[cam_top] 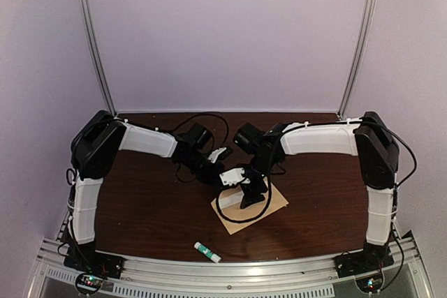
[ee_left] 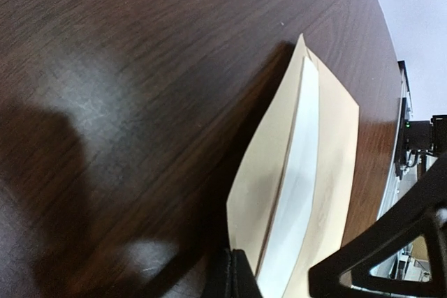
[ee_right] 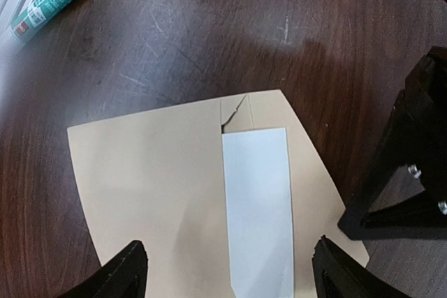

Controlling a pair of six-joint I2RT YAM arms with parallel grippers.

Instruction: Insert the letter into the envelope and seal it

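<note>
Right claw (ee_right: 230,270) hangs over the envelope (ee_right: 154,186), fingers spread wide and gripping nothing. Only the fingertips show; the rest is cut off. Between those tips the letter (ee_right: 257,200) shows as a pale strip, partly covered by the tan paper, its border partly hidden. Left claw (ee_left: 236,277) is pressed together at the envelope's edge. It is cropped, so whether it pinches paper cannot be told. Bare table (ee_right: 174,33) surrounds the envelope. A glue stick (ee_right: 45,1) lies well apart from the right claw, near the table's front edge.
</note>
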